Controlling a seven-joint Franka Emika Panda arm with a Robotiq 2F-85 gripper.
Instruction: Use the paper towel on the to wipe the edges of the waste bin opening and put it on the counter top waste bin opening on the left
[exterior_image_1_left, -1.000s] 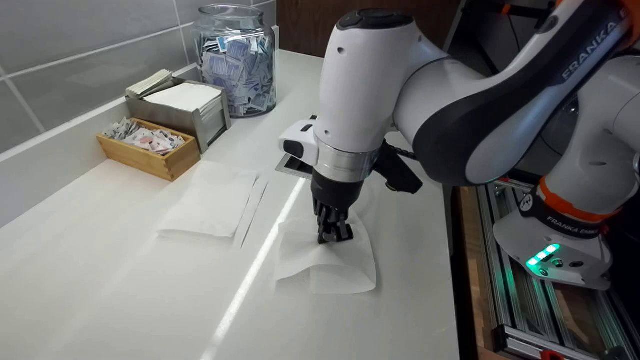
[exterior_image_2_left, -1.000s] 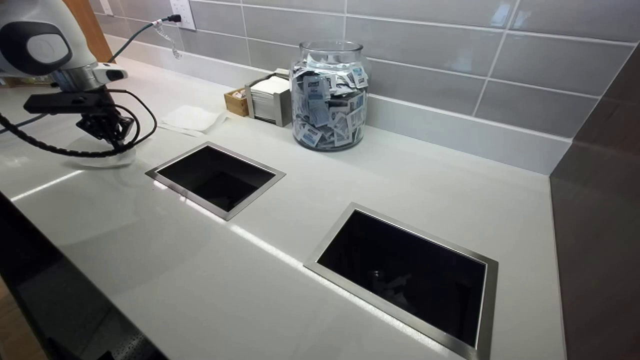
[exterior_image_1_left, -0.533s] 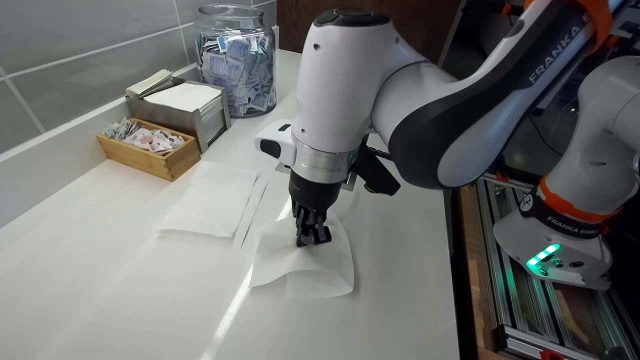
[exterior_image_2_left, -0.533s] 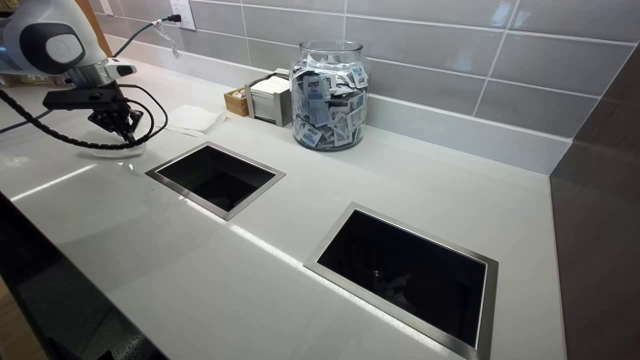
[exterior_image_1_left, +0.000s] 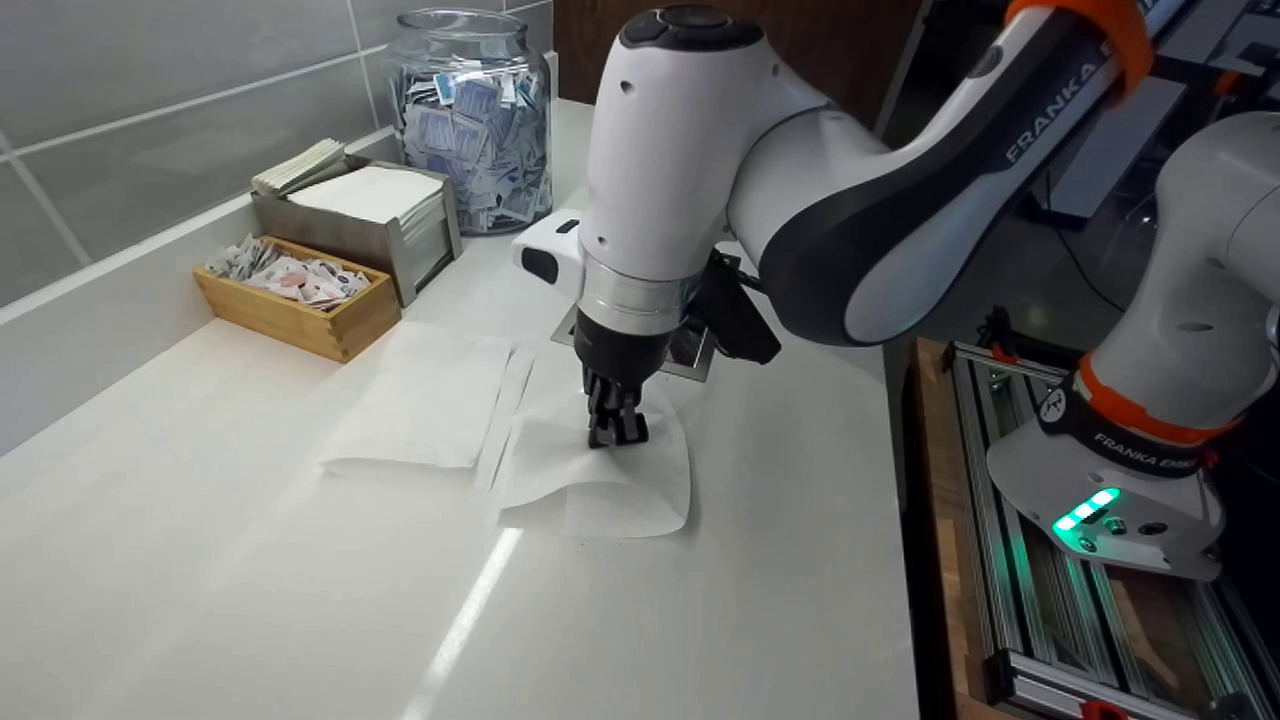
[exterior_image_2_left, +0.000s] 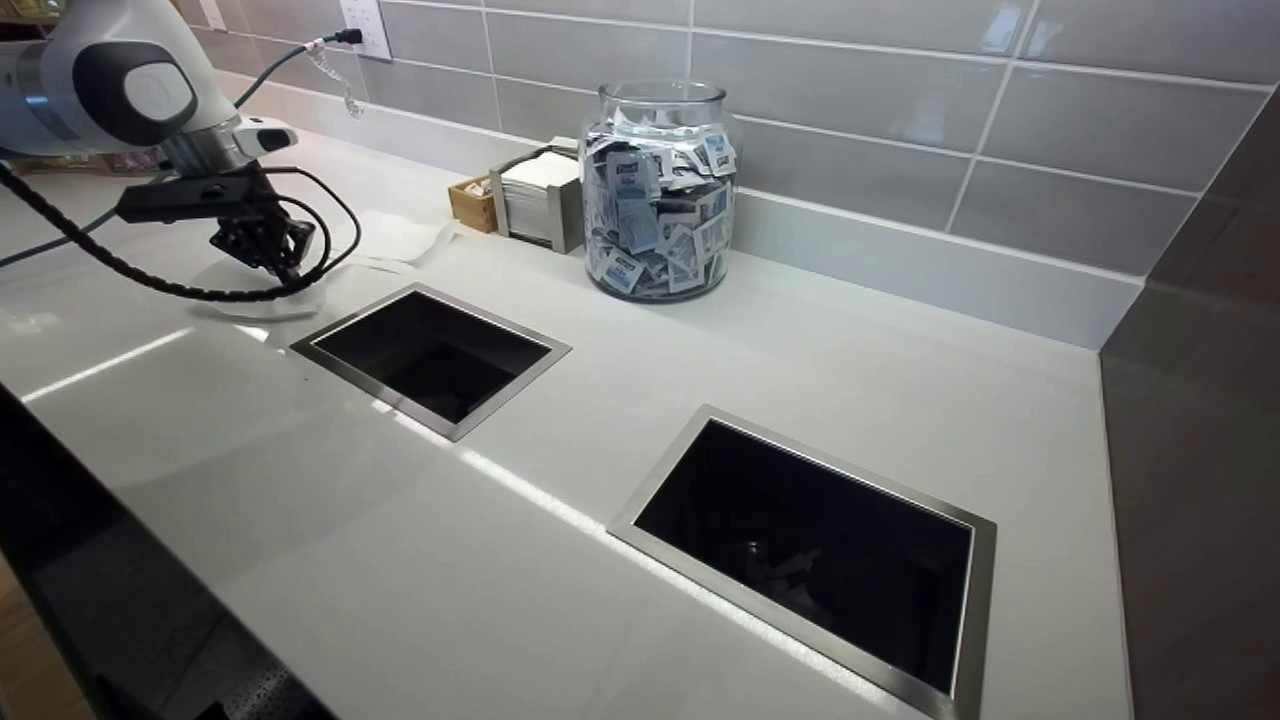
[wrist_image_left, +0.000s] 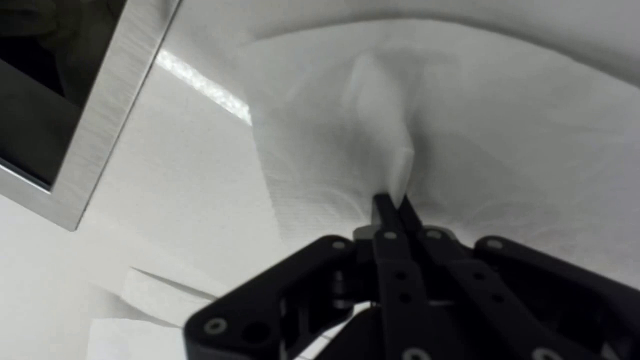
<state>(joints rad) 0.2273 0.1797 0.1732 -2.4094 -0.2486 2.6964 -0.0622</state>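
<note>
In an exterior view, the gripper (exterior_image_1_left: 618, 435) is clamped narrow on a pinch of the paper towel (exterior_image_1_left: 600, 500), which is spread on the counter (exterior_image_1_left: 780, 600) on the camera side of the waste bin opening (exterior_image_1_left: 684, 372); the arm (exterior_image_1_left: 660, 180) hides much of that opening. Left of it lies a flat white sheet (exterior_image_1_left: 420, 400), and farther left are a wooden box (exterior_image_1_left: 270, 318) and a metal napkin holder (exterior_image_1_left: 340, 235); a glass jar (exterior_image_1_left: 475, 150) stands left and farther back.

In an exterior view, the opening's metal frame (exterior_image_2_left: 372, 386) shows whole. The towel is just left of it, under the gripper; the jar stands behind it, toward the tiled wall (exterior_image_2_left: 850, 80), and another waste bin opening (exterior_image_2_left: 666, 470) lies to its right.

In the wrist view, the frame is at the upper left. The towel lies to its right with bare counter between, and the two black fingers (wrist_image_left: 386, 212) squeeze a raised fold of it.
</note>
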